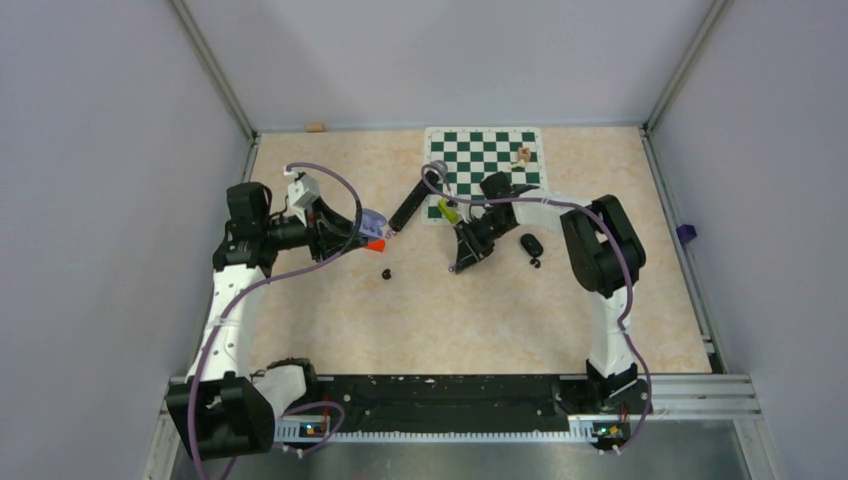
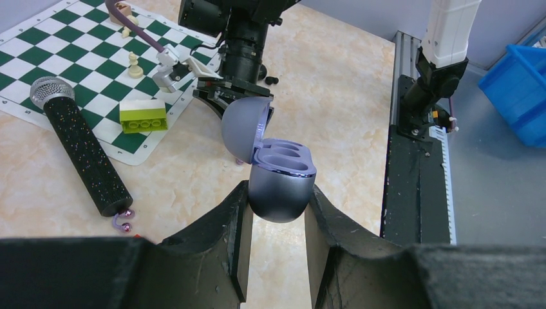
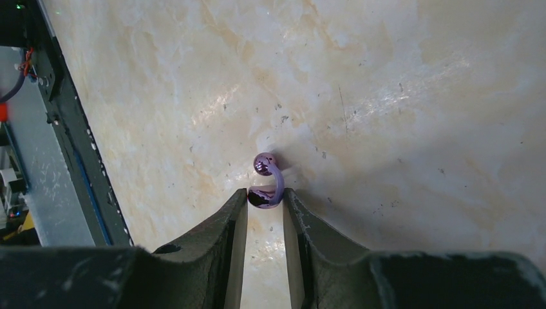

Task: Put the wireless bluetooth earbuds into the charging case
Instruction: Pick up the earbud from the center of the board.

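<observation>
My left gripper [image 2: 277, 212] is shut on the grey-purple charging case [image 2: 281, 187] and holds it above the table. Its lid [image 2: 243, 125] is open and both pockets are empty. The case also shows in the top view [image 1: 374, 219]. My right gripper [image 3: 265, 198] is part open around a glossy purple clip-shaped earbud [image 3: 266, 183], low over the bare tabletop near the table's middle [image 1: 462, 262]. A second purple earbud [image 2: 123, 221] lies by the tail of the microphone [image 2: 80, 151]. A small black bud [image 1: 386, 273] lies on the table between the grippers.
A chessboard mat [image 1: 484, 160] at the back carries a green brick [image 2: 143, 116] and chess pieces [image 2: 133, 64]. A red block [image 1: 375, 243] lies under the left gripper. Black pieces [image 1: 532, 245] lie right of the right gripper. Walls enclose the table.
</observation>
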Robot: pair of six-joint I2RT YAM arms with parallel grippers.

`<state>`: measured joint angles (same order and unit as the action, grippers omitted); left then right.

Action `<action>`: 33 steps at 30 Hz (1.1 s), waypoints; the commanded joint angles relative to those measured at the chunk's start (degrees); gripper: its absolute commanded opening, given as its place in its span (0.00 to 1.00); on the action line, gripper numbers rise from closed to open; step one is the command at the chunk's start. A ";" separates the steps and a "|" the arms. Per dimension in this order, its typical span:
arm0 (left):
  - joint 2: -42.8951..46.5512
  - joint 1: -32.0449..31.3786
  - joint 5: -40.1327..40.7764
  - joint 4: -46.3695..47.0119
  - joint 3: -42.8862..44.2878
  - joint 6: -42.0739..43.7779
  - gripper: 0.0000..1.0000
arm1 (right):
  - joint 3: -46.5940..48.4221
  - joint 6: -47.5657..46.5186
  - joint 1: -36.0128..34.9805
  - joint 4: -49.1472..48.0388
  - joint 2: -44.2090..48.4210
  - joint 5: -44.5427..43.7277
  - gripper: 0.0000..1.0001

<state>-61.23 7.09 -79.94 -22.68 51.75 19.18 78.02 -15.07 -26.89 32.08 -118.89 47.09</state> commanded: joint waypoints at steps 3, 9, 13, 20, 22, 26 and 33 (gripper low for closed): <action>1.32 0.42 -2.18 2.20 -0.07 -0.05 0.02 | 0.14 -2.06 -0.49 2.54 -1.01 -0.40 0.27; 1.34 0.43 -2.35 2.21 0.02 -0.09 0.02 | 0.15 1.00 1.05 0.27 -0.91 2.52 0.24; 1.28 0.44 -2.40 2.17 0.02 -0.06 0.02 | -0.75 3.30 1.58 -2.59 -0.61 2.37 0.24; 1.03 0.44 -2.51 2.20 0.02 0.05 0.02 | -1.56 6.89 1.91 -6.30 -0.79 2.81 0.31; 1.04 0.41 -2.56 2.20 0.09 0.02 0.02 | -1.53 7.51 1.95 -6.66 -1.23 3.54 0.32; 1.04 0.46 -2.66 2.20 -0.06 0.11 0.02 | -1.40 8.42 2.14 -7.38 -1.58 4.06 0.32; 1.03 0.42 -2.76 2.20 -0.02 0.11 0.02 | -1.44 8.95 2.58 -7.68 -1.95 4.72 0.29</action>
<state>-61.23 7.14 -80.16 -22.65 51.75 19.18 76.88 -6.39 -24.97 26.13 -119.70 50.74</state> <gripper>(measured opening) 0.367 0.301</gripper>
